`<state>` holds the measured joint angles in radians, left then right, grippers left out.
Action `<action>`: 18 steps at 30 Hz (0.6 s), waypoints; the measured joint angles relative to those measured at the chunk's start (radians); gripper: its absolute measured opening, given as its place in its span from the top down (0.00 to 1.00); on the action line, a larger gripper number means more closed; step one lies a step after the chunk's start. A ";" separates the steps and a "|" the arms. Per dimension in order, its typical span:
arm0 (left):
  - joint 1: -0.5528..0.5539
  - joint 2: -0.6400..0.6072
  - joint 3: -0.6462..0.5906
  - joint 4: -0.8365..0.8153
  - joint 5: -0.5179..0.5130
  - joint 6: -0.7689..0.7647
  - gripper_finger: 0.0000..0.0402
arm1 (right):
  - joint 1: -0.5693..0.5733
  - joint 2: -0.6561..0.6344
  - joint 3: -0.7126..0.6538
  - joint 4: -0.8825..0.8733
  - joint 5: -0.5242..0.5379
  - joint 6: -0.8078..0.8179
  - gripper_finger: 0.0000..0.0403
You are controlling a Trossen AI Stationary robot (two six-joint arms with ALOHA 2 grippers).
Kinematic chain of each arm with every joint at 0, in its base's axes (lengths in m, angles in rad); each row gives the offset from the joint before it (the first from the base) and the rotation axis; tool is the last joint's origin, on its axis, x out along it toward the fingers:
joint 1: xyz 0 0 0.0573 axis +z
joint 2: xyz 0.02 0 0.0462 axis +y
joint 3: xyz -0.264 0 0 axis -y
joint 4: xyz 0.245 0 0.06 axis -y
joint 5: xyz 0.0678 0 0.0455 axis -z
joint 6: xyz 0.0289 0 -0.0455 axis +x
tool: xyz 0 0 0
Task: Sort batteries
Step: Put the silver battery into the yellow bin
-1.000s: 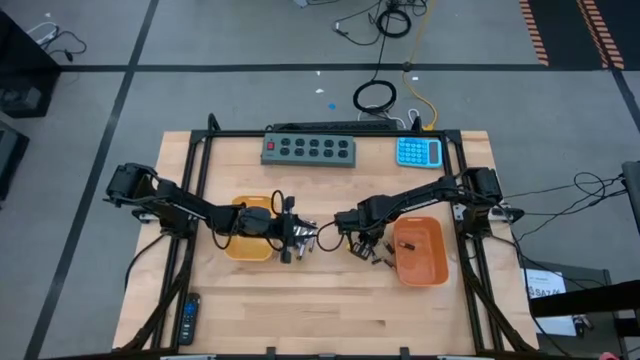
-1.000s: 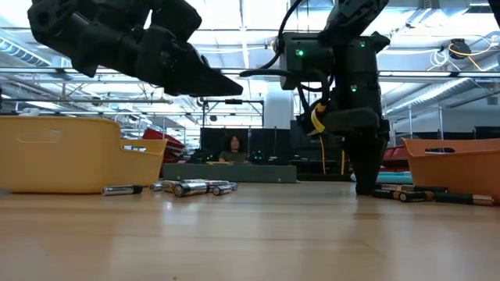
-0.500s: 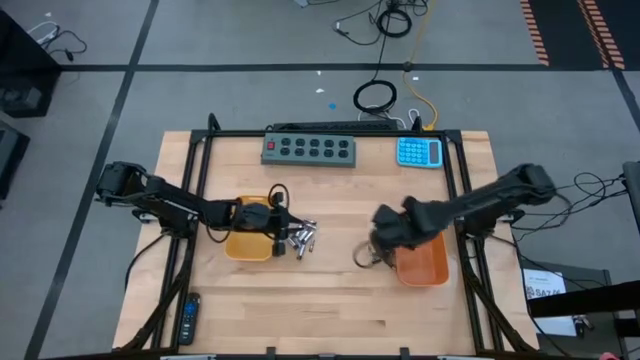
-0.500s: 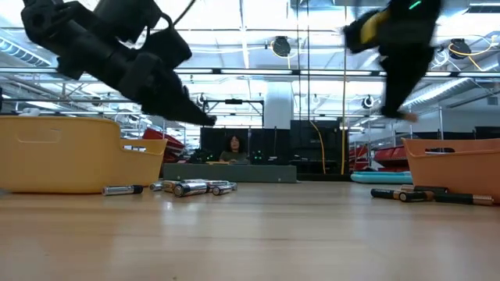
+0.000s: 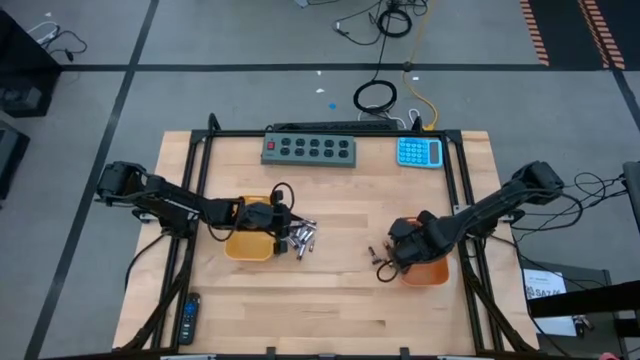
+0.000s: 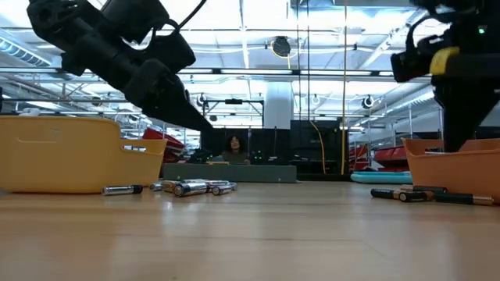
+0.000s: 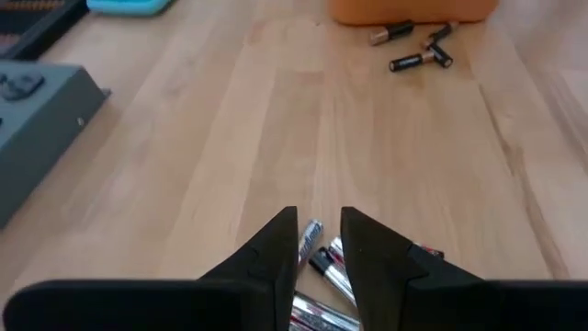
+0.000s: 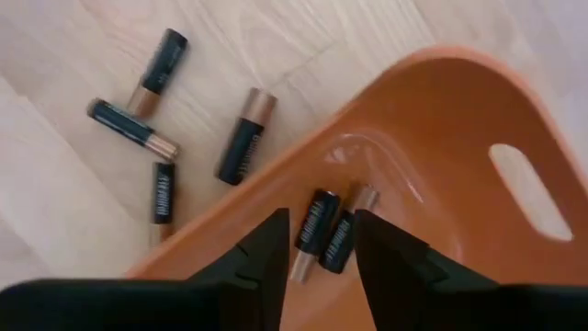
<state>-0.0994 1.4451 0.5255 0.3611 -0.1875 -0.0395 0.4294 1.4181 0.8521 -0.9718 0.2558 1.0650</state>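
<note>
Shiny silver batteries (image 5: 302,238) lie in a heap on the wood just right of the left orange tray (image 5: 240,248); they also show in the low view (image 6: 191,187). My left gripper (image 5: 283,222) hovers above that tray's right rim, its fingers a little apart and empty (image 7: 319,221), with the silver batteries (image 7: 317,276) below. Dark batteries (image 5: 380,258) lie on the table beside the right orange tray (image 5: 437,270). My right gripper (image 5: 402,250) is open above that tray's left part (image 8: 317,221). Two dark batteries (image 8: 323,234) lie on the tray floor.
A grey power strip (image 5: 308,150) and a blue calculator (image 5: 418,152) lie near the table's far edge. A black remote (image 5: 188,318) sits at the near left corner. Bare wood stretches between the two trays. A person (image 6: 233,147) sits far behind the table.
My right gripper has risen from the dark batteries on the table and swung right and toward the near edge, ending above the right tray. My left gripper has drawn back left from over the silver heap to the left tray's rim.
</note>
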 joint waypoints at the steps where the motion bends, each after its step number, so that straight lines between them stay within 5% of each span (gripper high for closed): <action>1: 0.000 0.000 0.000 -0.010 0.000 -0.004 0.76 | -0.003 -0.001 -0.001 -0.003 0.001 -0.010 0.71; 5: -0.006 0.000 0.014 -0.038 0.000 -0.006 0.71 | -0.010 -0.026 0.000 0.027 0.063 -0.055 0.72; 11: 0.006 0.000 0.171 -0.332 -0.006 -0.007 0.59 | -0.047 -0.053 0.001 0.171 0.239 -0.217 0.72; 18: 0.053 0.000 0.301 -0.619 0.113 0.025 0.58 | -0.127 -0.034 -0.030 0.574 0.322 -0.604 0.72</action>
<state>-0.0462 1.4448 0.8269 -0.2576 -0.0746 -0.0142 0.3019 1.3838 0.8224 -0.3973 0.5779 0.4612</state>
